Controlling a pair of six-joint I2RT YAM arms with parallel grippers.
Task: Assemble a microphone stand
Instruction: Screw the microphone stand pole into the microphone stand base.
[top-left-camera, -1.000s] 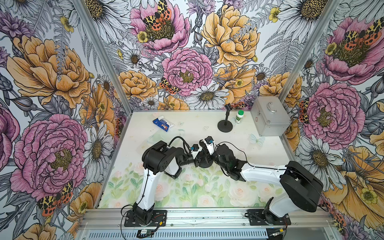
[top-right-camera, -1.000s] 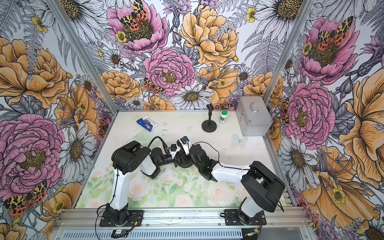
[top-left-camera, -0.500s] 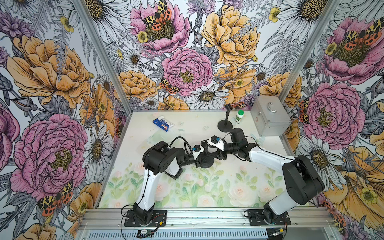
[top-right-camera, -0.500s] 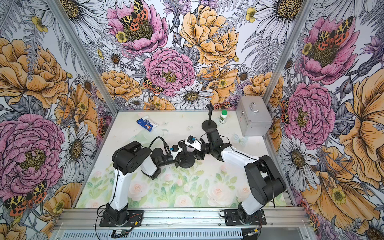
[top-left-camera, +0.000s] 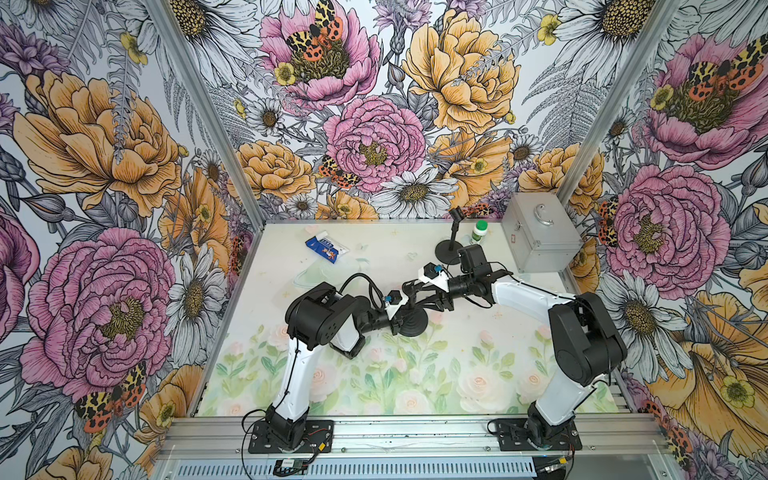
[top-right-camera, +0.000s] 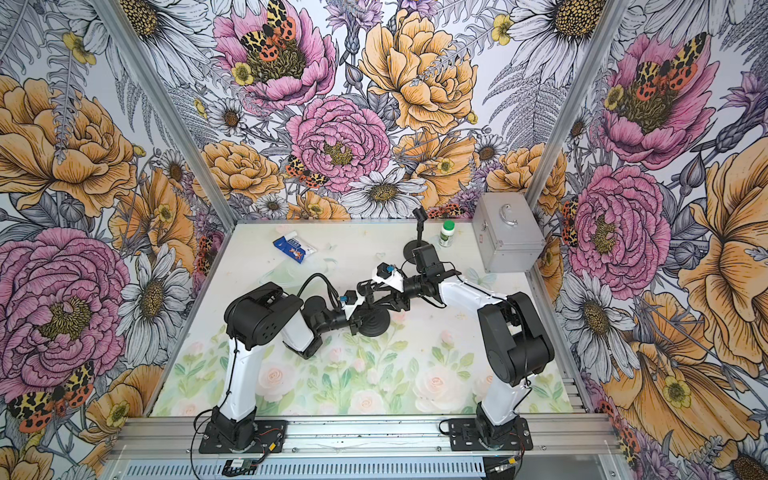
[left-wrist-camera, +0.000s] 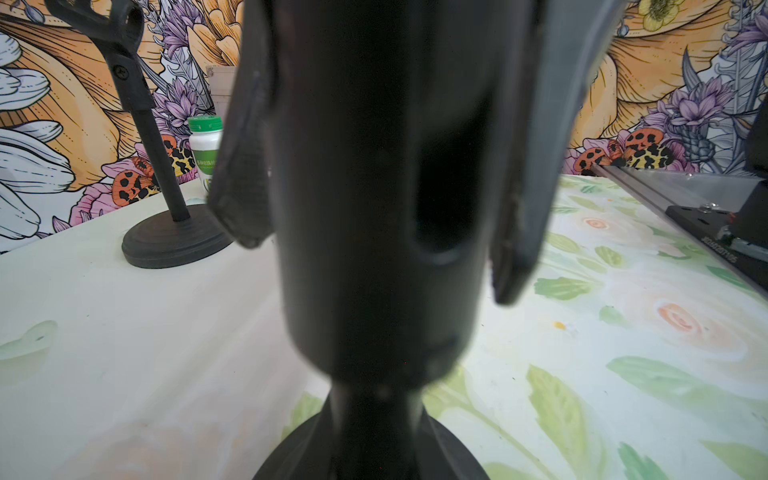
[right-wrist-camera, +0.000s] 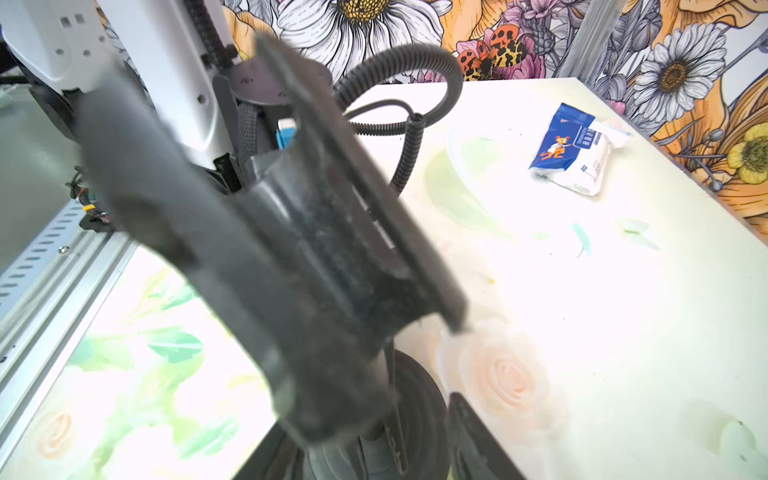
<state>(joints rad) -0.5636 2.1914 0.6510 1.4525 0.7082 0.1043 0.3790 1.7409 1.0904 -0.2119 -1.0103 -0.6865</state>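
Note:
A black microphone stand stands mid-table on its round base (top-left-camera: 417, 325) (top-right-camera: 377, 323). My left gripper (top-left-camera: 400, 323) (top-right-camera: 356, 321) is shut on the stand's thin pole just above the base. In the left wrist view the pole (left-wrist-camera: 376, 419) rises into a thick black barrel (left-wrist-camera: 374, 208). My right gripper (top-left-camera: 417, 300) (top-right-camera: 370, 297) reaches in from the back right at the stand's top. Its fingers (left-wrist-camera: 243, 178) flank the barrel and stand open. The blurred clip (right-wrist-camera: 316, 257) fills the right wrist view, with one finger (right-wrist-camera: 473, 440) apart from the pole.
A second, complete black stand (top-left-camera: 451, 247) stands at the back, beside a green-capped white bottle (top-left-camera: 480, 230). A silver metal case (top-left-camera: 538, 237) sits in the back right corner. A blue and white packet (top-left-camera: 326, 249) lies at the back left.
My right arm swung from the front of the stand round to its back right. Its jaws opened and now sit around the stand's top. The left gripper kept its hold.

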